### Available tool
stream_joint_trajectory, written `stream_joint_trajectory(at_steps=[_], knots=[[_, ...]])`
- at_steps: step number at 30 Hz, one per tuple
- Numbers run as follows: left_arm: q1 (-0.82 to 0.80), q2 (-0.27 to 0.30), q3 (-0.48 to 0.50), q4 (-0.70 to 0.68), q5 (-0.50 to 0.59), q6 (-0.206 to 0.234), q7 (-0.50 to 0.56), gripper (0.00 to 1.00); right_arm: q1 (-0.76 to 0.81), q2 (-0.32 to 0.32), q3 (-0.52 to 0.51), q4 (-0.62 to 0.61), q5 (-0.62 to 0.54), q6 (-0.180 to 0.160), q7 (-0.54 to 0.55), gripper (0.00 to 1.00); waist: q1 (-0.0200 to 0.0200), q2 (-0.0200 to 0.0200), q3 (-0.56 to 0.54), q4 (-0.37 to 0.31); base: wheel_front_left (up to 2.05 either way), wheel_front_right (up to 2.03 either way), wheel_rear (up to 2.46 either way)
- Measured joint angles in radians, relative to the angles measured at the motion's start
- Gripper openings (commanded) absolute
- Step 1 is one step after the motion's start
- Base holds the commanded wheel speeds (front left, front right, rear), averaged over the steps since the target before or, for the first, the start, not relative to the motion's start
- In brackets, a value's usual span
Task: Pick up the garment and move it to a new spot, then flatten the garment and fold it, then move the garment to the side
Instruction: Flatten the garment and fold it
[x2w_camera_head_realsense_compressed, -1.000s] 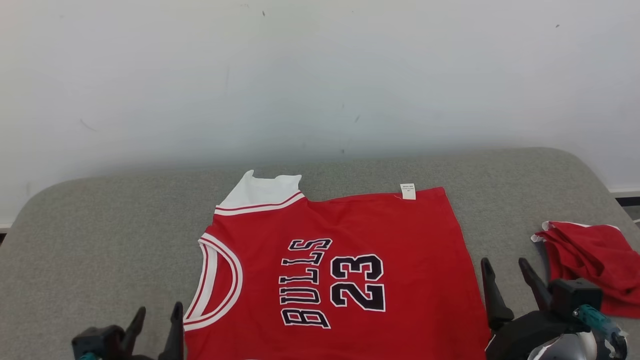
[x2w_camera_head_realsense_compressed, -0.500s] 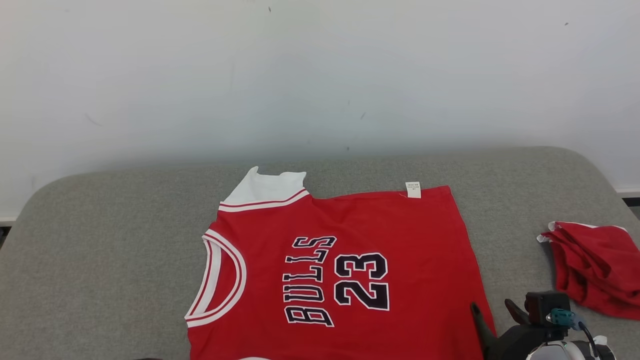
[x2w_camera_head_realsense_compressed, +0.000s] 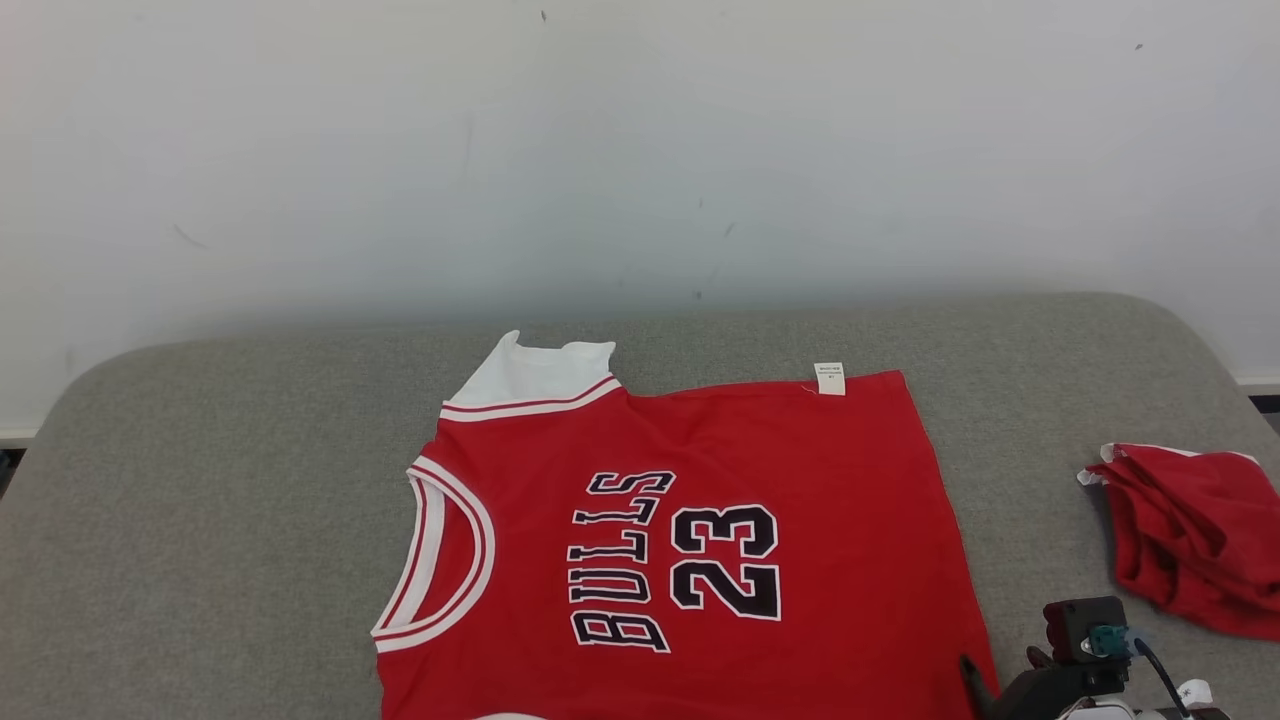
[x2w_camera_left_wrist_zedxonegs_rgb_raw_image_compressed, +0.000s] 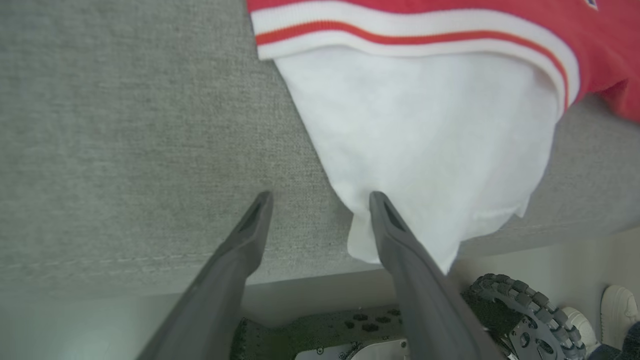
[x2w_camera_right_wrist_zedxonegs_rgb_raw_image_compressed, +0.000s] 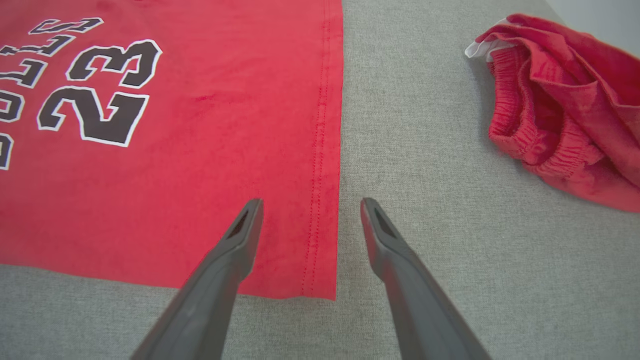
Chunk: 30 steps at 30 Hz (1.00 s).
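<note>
Both open and empty: my left end effector (x2w_camera_left_wrist_zedxonegs_rgb_raw_image_compressed: 320, 200) and right end effector (x2w_camera_right_wrist_zedxonegs_rgb_raw_image_compressed: 310, 205) have backed off to the desk's (x2w_camera_head_realsense_compressed: 200, 480) near edge. Jersey (x2w_camera_head_realsense_compressed: 690, 520) lies flat, so folding looks next.

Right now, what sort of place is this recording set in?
Likely an indoor test room set up for folding clothes: a grey cloth-covered table against a bare white wall, a red jersey spread flat on it, and red shorts crumpled beside it.
</note>
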Motion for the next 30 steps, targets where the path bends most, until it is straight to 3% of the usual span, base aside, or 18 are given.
stream_joint_trajectory(at_steps=[5,14,16,18,25,27,28,30], knots=[[0.001,0.001,0.0,0.002,-0.007,0.001,0.034,0.98,0.0,0.003,0.005,0.01,0.0,-0.001,0.032,1.0,0.0,0.0,0.002,-0.001,0.0,0.0,0.0],[0.0,-0.007,0.001,-0.026,-0.036,0.002,0.055,0.62,0.0,0.011,0.012,0.02,0.0,-0.002,0.062,1.0,0.0,0.0,0.013,-0.004,0.0,0.0,0.0],[-0.002,-0.007,0.001,-0.037,-0.036,0.001,0.06,0.46,0.0,0.011,0.012,0.02,0.0,-0.002,0.07,1.0,0.0,0.0,0.02,-0.005,0.0,0.0,0.0],[-0.003,-0.007,0.001,-0.048,-0.036,0.0,0.061,0.38,-0.002,0.011,0.014,0.019,0.0,-0.003,0.072,1.0,0.0,0.0,0.026,-0.007,0.0,0.0,0.0],[-0.008,-0.012,-0.003,-0.047,-0.036,0.0,0.062,0.35,-0.022,0.014,0.012,0.023,0.0,-0.01,0.079,1.0,0.0,0.0,0.041,-0.012,0.0,0.0,0.0],[-0.008,-0.013,-0.003,-0.046,-0.036,0.0,0.064,0.31,-0.022,0.014,0.012,0.024,0.0,-0.01,0.08,1.0,0.0001,0.0,0.044,-0.012,0.0,0.0,0.0],[-0.008,-0.013,-0.004,-0.044,-0.036,0.001,0.064,0.23,-0.022,0.014,0.011,0.024,0.0,-0.01,0.084,1.0,0.0,0.0,0.045,-0.012,0.0,0.0,0.0],[-0.008,-0.013,-0.003,-0.04,-0.034,0.01,0.064,0.22,-0.022,0.014,0.01,0.025,0.0,-0.011,0.086,1.0,0.0001,0.0,0.047,-0.011,0.0,0.0,0.0]])
